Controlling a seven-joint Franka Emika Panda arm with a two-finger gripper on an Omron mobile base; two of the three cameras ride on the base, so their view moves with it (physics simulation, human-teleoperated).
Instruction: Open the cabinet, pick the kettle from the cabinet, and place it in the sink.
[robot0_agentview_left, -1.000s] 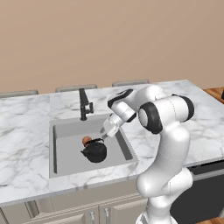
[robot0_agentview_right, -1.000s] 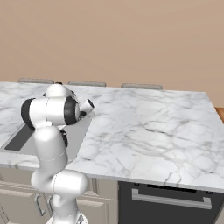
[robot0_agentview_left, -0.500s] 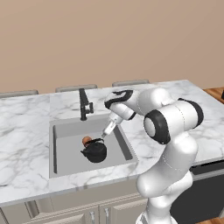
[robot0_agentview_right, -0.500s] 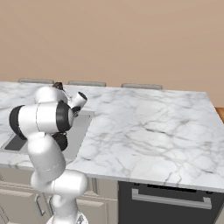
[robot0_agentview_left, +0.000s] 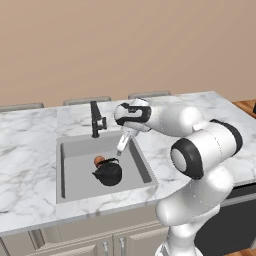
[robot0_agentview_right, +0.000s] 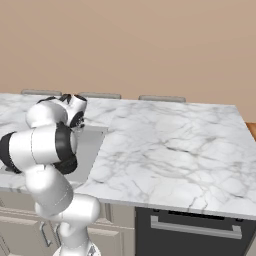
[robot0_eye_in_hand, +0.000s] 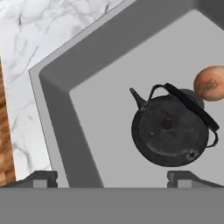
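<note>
While the kettle (robot0_agentview_left: 108, 173) sits upright on the floor of the sink (robot0_agentview_left: 70, 188), the gripper (robot0_agentview_left: 121, 148) is held above the basin's right side with nothing in it. Its two tips are spread wide apart in the hand view, well clear of the kettle (robot0_eye_in_hand: 171, 129). A small orange ball (robot0_agentview_left: 99, 160) is seen touching the kettle's back side. The black faucet (robot0_agentview_left: 95, 119) is set behind the basin on the marble counter (robot0_agentview_right: 170, 150).

Orange ball (robot0_eye_in_hand: 210, 83) — sink basin.
</note>
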